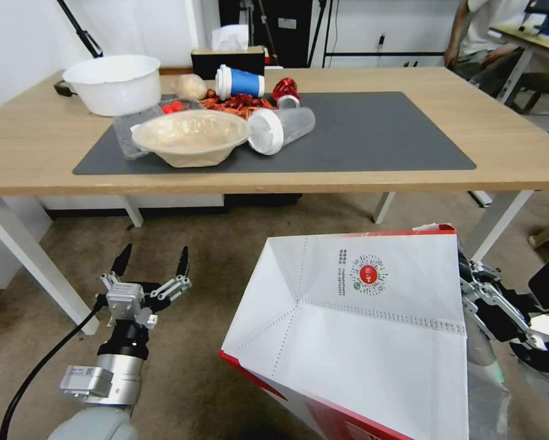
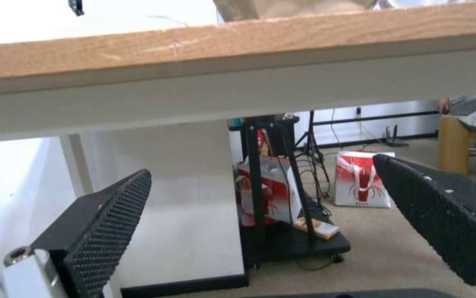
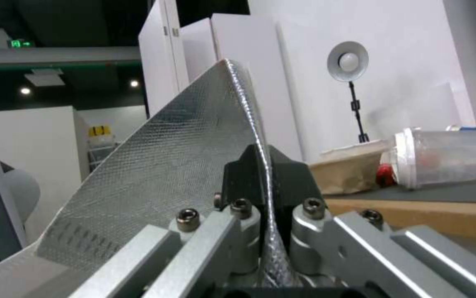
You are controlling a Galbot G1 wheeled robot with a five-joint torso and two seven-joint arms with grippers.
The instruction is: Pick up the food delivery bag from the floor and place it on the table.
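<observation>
The food delivery bag (image 1: 359,330), white with a red edge and a small round red logo, hangs tilted in the air in front of the table (image 1: 506,165), its bottom face turned toward me. My right gripper (image 3: 264,182) is shut on the bag's silver foil rim (image 3: 182,165); its arm sits just right of the bag in the head view. The left gripper (image 1: 153,261) is open and empty, low over the carpeted floor (image 1: 189,256), just below the table's front edge (image 2: 194,58).
On the table's dark grey mat (image 1: 372,137) lie a beige bowl (image 1: 192,135), a clear lidded cup on its side (image 1: 281,128), a blue cup (image 1: 240,81) and crayfish scraps; a white tub (image 1: 114,82) sits off the mat. White table legs (image 1: 36,263) stand left and right. A person sits at far right.
</observation>
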